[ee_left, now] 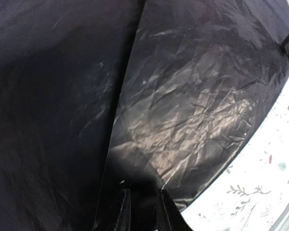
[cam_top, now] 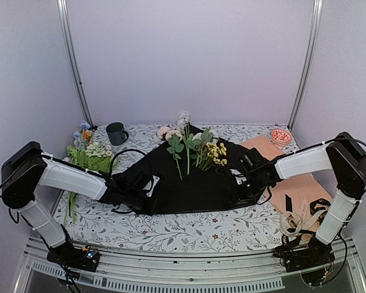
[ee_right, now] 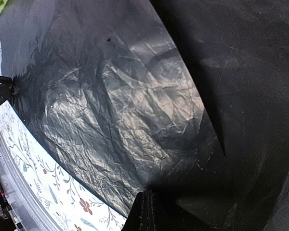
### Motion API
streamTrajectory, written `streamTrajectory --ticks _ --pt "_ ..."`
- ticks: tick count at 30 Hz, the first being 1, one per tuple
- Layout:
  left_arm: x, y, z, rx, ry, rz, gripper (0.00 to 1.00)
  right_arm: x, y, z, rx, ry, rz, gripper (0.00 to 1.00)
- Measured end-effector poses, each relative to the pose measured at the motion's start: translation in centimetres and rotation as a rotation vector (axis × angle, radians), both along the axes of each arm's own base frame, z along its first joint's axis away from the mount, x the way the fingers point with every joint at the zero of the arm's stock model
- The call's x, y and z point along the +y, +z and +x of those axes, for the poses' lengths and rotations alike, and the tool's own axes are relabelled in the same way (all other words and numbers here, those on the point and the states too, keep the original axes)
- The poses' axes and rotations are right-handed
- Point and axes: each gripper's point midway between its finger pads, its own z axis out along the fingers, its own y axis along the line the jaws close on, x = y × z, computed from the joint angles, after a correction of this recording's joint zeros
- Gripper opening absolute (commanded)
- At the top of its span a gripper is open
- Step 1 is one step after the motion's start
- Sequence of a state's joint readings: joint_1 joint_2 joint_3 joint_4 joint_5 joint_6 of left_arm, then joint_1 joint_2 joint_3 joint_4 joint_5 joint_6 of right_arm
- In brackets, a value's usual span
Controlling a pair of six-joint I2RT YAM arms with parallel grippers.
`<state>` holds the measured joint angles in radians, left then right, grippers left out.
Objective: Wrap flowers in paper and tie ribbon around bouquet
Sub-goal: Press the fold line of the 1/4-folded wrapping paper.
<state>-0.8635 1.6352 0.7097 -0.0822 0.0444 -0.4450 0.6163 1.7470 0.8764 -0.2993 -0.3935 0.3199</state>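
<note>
Flowers [cam_top: 184, 145] on paper [cam_top: 195, 189] mid-table, mug [cam_top: 116, 133] behind left, second sheet [cam_top: 305, 188] at right, ribbon [cam_top: 296, 221] seemingly on it

The left arm [cam_top: 73, 177] and right arm [cam_top: 302, 162] are white tubes joined by bulky black housings. The left gripper [ee_left: 142, 209] and right gripper [ee_right: 145, 211] have slim black fingers, with thin black cables [cam_top: 127, 150] looping behind them.

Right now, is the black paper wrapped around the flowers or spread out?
Spread out, not wrapped: the paper lies open on the table and the flowers rest uncovered on it.
</note>
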Motion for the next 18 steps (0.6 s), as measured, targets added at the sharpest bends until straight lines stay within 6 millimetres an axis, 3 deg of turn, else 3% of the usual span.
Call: streamTrajectory --ticks 5,18 --pt "1.0 0.0 -0.9 0.036 0.077 -0.034 0.20 -0.2 -0.1 -0.2 -0.017 -0.012 0.023 0.00" --pt "5.9 0.0 -5.3 0.160 0.319 -0.164 0.21 -0.1 0.0 -0.1 -0.050 -0.018 0.049 0.00"
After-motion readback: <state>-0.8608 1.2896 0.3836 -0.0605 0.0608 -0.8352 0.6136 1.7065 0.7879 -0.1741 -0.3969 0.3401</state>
